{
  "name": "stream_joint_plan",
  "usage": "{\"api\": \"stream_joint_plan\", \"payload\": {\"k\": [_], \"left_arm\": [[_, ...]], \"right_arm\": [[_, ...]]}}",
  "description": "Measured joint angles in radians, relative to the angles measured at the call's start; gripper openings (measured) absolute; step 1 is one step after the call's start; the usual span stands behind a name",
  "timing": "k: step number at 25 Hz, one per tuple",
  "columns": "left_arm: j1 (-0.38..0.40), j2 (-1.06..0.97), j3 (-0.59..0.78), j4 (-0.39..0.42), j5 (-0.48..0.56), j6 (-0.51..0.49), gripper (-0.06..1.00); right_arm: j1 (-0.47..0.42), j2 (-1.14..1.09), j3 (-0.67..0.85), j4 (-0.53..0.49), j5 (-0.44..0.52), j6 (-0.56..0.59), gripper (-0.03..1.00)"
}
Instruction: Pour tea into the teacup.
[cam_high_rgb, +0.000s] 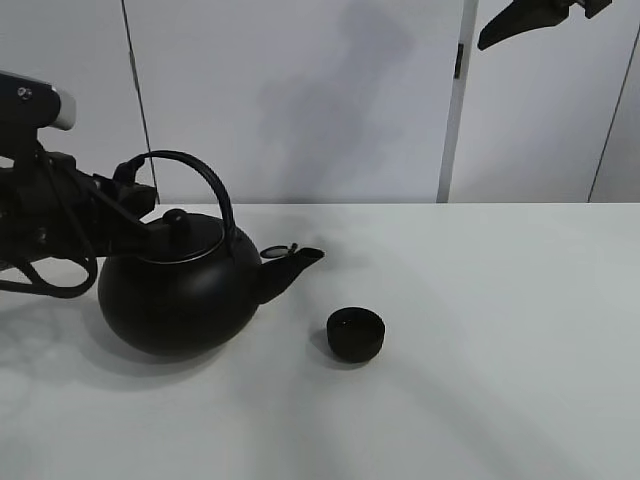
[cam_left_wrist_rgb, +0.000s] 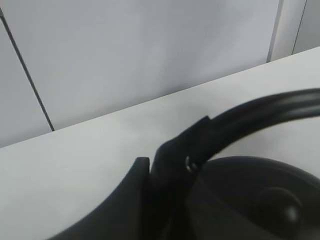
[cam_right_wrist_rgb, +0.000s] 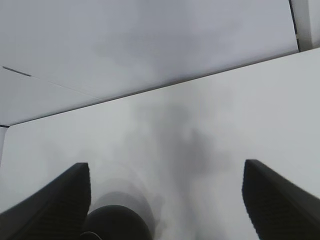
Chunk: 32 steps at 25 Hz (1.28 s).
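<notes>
1. While the left gripper (cam_high_rgb: 135, 205) pinches the kettle (cam_high_rgb: 180, 295) handle (cam_high_rgb: 200, 180), the teacup (cam_high_rgb: 356, 333) sits just right of the spout (cam_high_rgb: 295, 262).
2. Kettle looks heavy and rigid; the handle is the place to hold.
3. Right gripper (cam_right_wrist_rgb: 165, 200) hangs spread, empty.

Your teacup (cam_high_rgb: 356, 333) is a small matte black bowl-shaped cup with no handle, standing upright on the white desk (cam_high_rgb: 500, 350). It sits just beside and below the spout of the kettle (cam_high_rgb: 180, 290), not touching it.
</notes>
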<state>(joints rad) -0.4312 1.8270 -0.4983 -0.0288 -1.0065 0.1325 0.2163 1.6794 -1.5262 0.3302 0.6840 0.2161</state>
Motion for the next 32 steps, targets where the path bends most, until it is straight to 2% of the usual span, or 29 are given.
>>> {"api": "stream_joint_plan", "payload": {"k": [17,22,32], "left_arm": [[0.000,0.059,0.014,0.022,-0.033,0.000,0.10],[0.000,0.059,0.015,0.052,-0.034,-0.001,0.11],[0.000,0.043,0.074,0.087,-0.130,-0.055,0.27]], "right_arm": [[0.000,0.000,0.000,0.000,-0.002,0.000,0.57],[0.000,0.000,0.000,0.000,-0.002,0.000,0.57],[0.000,0.000,0.000,0.001,-0.002,0.000,0.57]]}}
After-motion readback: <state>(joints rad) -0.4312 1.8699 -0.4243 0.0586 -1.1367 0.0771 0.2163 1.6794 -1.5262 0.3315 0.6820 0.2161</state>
